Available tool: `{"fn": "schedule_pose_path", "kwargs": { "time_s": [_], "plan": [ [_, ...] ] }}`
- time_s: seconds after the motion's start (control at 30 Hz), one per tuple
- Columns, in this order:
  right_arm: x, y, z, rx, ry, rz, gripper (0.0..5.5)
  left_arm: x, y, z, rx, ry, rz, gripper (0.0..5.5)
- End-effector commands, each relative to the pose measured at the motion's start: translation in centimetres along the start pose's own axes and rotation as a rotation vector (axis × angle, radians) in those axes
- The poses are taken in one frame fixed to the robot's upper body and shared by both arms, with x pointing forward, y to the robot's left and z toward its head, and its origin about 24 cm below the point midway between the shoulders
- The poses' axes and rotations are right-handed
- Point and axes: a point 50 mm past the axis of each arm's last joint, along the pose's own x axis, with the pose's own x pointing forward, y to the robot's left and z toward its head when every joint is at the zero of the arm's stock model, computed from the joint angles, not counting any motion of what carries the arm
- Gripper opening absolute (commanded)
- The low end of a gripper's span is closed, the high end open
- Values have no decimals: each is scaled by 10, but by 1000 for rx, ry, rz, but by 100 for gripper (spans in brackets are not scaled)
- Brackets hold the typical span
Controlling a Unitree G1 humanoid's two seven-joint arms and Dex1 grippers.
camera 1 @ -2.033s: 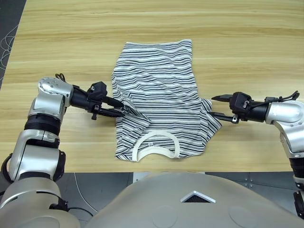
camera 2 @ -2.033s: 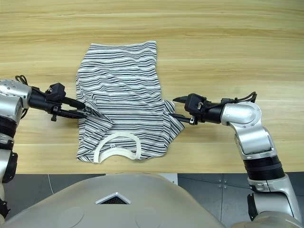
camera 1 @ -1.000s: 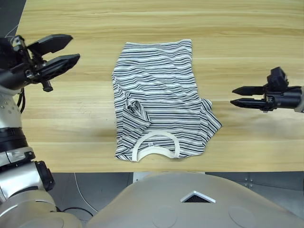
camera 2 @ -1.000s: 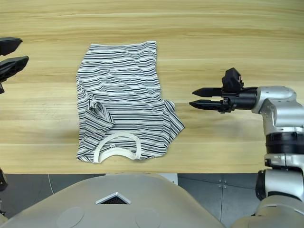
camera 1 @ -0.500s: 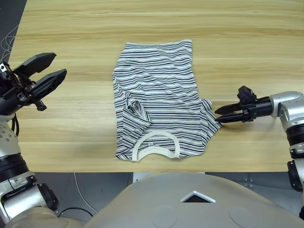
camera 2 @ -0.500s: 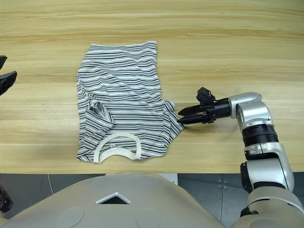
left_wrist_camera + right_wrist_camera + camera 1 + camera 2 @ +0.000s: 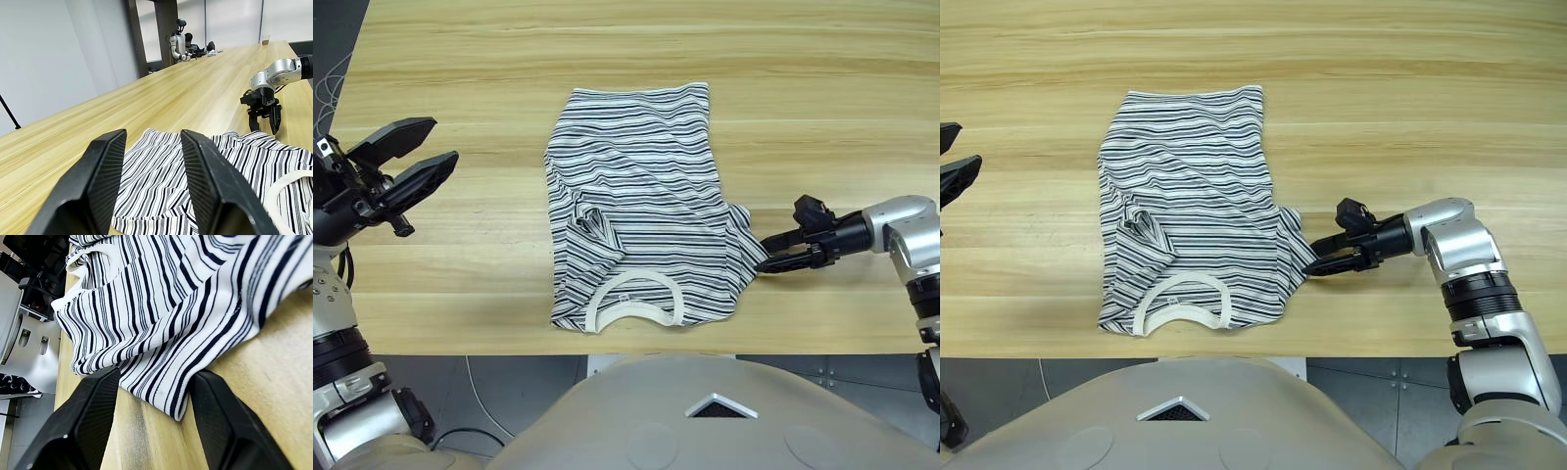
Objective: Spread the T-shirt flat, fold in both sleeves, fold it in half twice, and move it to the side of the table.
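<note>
Nearest the front edge of the surface [image 7: 822, 98]: T-shirt [image 7: 636, 186] lies with collar [image 7: 634, 299] toward the robot, body roughly flat, some wrinkles. Just behind the collar, left sleeve [image 7: 590, 221] sits bunched inward on the body, so that side looks folded, if untidy. Right sleeve [image 7: 745, 245] pokes out past the body's edge, not yet folded in.

Right tool [image 7: 762, 253] is low on the surface at that sleeve's tip, jaws partly open, gripping nothing. From its wrist camera the two fingers [image 7: 93, 416] straddle the sleeve's edge with cloth between them. Reads as lined up to pinch the sleeve and carry it over the body. It needs to close on cloth alone: fingers are right at the wood and the fabric is thin, so it's easy to miss or drag the whole shirt.

Left tool [image 7: 445, 140] is partly open, empty, raised well apart from the shirt on the left, likely parked to stay clear.

Farthest out, hem [image 7: 641, 91] lies straight, mid-surface. Half folds and the move aside are not yet done.
</note>
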Motion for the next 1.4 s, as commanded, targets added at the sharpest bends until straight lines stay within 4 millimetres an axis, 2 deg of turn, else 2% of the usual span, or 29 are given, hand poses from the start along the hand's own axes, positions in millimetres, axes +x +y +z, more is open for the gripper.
{"fn": "schedule_pose_path", "kwargs": {
  "time_s": [0.03, 0.33, 0.57, 0.8, 1.03, 1.17, 1.4],
  "plan": [
    [2, -1, -10, 38, 55, -31, 181, -1, 2, 1, 7, 5, 17, 209],
    [2, -3, -6, 29, 57, -40, 15, -1, 4, 3, 15, 8, 16, 209],
    [-8, -1, -3, 17, 63, -47, 12, 0, 5, 4, 18, 5, 11, 209],
    [-35, 7, 17, -82, 51, -54, 12, 4, 7, 4, 21, -8, 7, 209],
    [-44, 12, 27, -127, 49, -62, 12, 5, 8, 5, 30, -17, 8, 209],
    [-41, 19, 40, -189, 33, -48, 12, 6, 8, 6, 32, -23, 3, 209],
    [-19, 36, 80, -373, 19, -2, 12, 14, 7, 4, 29, -34, -13, 209]
  ]
}}
